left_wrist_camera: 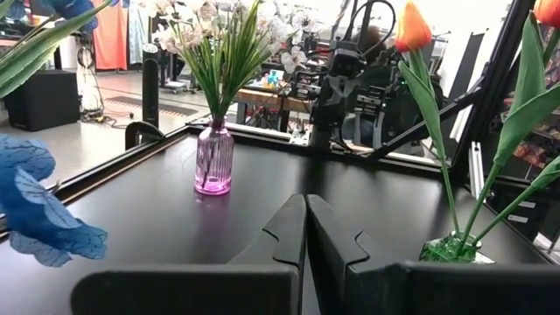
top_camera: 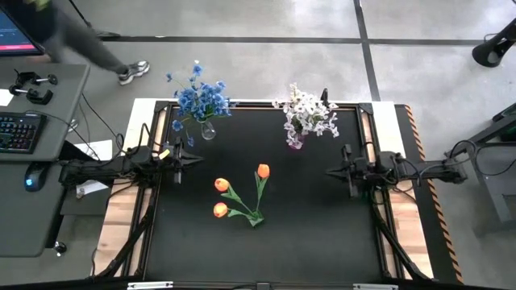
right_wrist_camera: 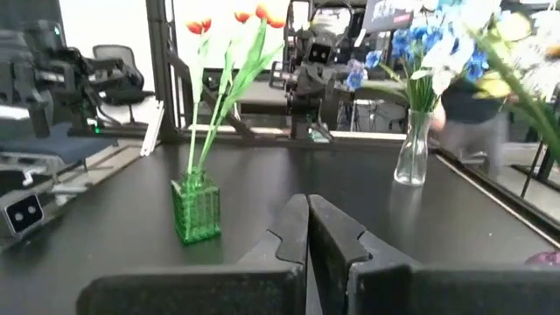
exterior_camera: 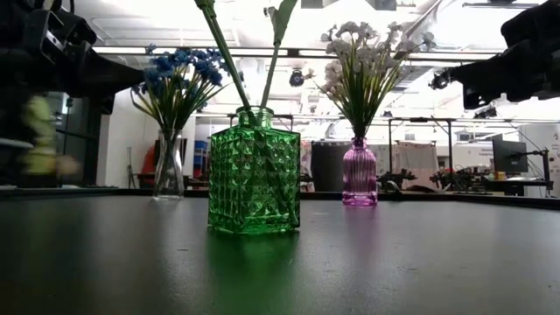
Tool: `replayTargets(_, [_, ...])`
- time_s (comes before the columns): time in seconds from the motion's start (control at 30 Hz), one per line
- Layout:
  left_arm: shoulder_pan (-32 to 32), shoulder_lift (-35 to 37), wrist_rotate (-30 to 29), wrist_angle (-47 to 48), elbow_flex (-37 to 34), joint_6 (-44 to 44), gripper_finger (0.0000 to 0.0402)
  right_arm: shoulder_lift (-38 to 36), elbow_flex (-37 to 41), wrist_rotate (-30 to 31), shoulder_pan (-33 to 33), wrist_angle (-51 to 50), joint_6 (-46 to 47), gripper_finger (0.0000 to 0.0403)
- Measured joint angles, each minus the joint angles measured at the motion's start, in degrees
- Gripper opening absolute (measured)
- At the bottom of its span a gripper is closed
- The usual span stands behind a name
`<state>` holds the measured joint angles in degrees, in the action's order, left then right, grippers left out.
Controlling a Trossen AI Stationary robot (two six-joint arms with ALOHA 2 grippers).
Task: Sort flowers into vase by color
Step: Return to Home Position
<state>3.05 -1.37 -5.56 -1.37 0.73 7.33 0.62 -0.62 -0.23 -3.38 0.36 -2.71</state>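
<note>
On the floor past the back left corner of the black table (top_camera: 314, 242), a person's shoe (top_camera: 135, 71) shows.

The left gripper (top_camera: 192, 159) hangs by the table's left edge and points in toward the middle. Its two dark fingers (left_wrist_camera: 287, 234) are pressed tight together, and they hold nothing.

Near the back left corner stand the blue flowers (top_camera: 200, 98). Their stems sit in a clear glass vase (top_camera: 208, 130).

In the middle of the table, a bit toward the front, is the green vase (exterior_camera: 254, 171). It is square, with bumpy glass. Three orange tulips (top_camera: 222, 184) stand in it on long green stems, and the stems lean apart from each other.

Farther back and a little to the right are the white flowers (top_camera: 306, 113). They stand up in a small pink-purple vase (exterior_camera: 360, 178). The three vases are well apart from each other.

The right gripper (top_camera: 332, 170) hangs by the table's right edge and points in toward the middle. Its fingers (right_wrist_camera: 289, 234) are pressed together too, with nothing between them. Both grippers are well away from the vases.
</note>
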Motion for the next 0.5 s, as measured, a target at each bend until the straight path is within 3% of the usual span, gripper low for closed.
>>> replayTargets(0.5, [0.0, -0.02, 0.02, 0.0, 0.0, 0.0, 0.0001, 0.88, -0.02, 0.02, 0.01, -0.07, -0.12, 0.0])
